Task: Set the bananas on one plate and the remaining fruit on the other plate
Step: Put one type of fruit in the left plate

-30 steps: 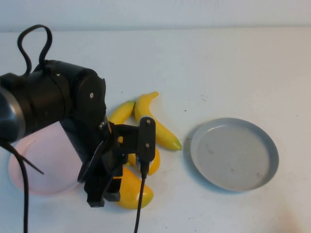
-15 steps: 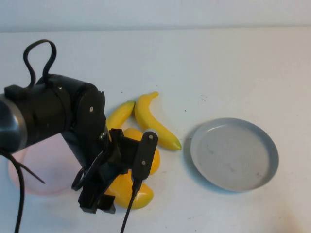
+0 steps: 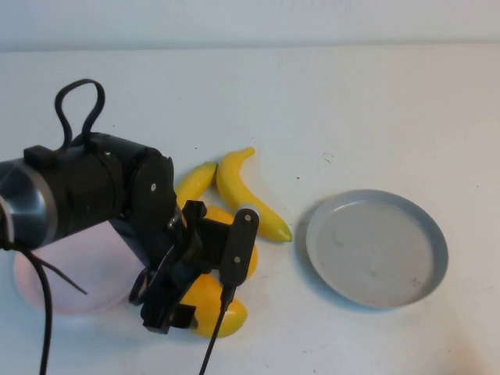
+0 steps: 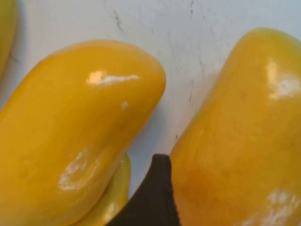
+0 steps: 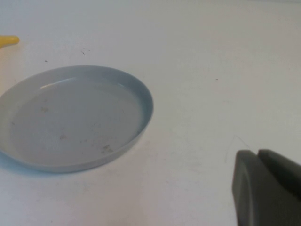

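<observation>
Two bananas (image 3: 247, 197) (image 3: 194, 182) lie side by side mid-table. Just in front of them are the other fruit, two plump mangoes: one (image 3: 216, 310) near the front edge, the other (image 3: 221, 218) mostly under my left arm. My left gripper (image 3: 168, 311) hangs low over the front mango, open. In the left wrist view one dark fingertip (image 4: 153, 197) stands in the gap between the mangoes (image 4: 80, 136) (image 4: 244, 117). The grey-blue plate (image 3: 376, 248) (image 5: 75, 117) is empty at the right. The pink plate (image 3: 66, 269) lies left, partly hidden. My right gripper (image 5: 257, 153) is shut and empty beside the grey plate.
The white table stretches bare behind the fruit and around the grey plate. A black cable (image 3: 215, 344) hangs from my left wrist across the front mango. One banana tip (image 5: 8, 41) shows beyond the grey plate in the right wrist view.
My left wrist has turned and settled lower over the front mango, and its jaws have spread apart. Fruit, plates and right gripper have not moved.
</observation>
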### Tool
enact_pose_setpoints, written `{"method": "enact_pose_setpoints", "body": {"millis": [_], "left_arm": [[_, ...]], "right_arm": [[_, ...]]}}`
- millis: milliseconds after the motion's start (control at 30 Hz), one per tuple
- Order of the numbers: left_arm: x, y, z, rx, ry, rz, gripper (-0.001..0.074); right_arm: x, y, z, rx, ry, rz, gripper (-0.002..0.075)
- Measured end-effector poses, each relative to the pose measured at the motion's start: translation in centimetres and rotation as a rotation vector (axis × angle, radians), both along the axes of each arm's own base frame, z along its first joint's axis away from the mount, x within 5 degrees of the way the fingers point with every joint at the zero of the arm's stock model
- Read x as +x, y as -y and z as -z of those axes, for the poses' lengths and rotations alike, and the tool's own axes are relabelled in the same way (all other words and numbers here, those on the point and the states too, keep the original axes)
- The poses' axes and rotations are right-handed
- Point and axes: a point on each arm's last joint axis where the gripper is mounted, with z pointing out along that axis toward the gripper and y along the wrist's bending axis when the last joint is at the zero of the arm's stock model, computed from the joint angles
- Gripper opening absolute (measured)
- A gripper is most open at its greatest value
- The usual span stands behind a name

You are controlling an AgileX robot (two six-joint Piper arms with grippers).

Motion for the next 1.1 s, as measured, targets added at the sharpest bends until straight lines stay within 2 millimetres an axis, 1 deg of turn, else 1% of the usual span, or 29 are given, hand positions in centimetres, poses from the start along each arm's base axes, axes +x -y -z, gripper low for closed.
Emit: {"method": "enact_pose_setpoints", "body": {"millis": [400,633,933,1000,1100], "left_arm": [[0.4,0.3,1.9,0.030,-0.043,0.002,0.0669],[0.4,0.3,2.3,0.037,-0.054,0.001,0.0669],[0.4,0.4,2.3,0.026,-0.053,-0.005,0.0666],[0.4,0.4,2.3,0.016,-0.061,-0.018,0.0640],[0.3,0.5,2.2,0.003,-0.072,-0.045,0.0561]], "right_arm": [[0.0,0.0,0.0,0.000,0.000,0.000,-0.0017],[0.0,0.0,0.0,0.000,0.000,0.000,-0.0017],[0.0,0.0,0.0,0.000,0.000,0.000,-0.0017],[0.0,0.0,0.0,0.000,0.000,0.000,-0.0017],[0.0,0.0,0.0,0.000,0.000,0.000,-0.0017]]}}
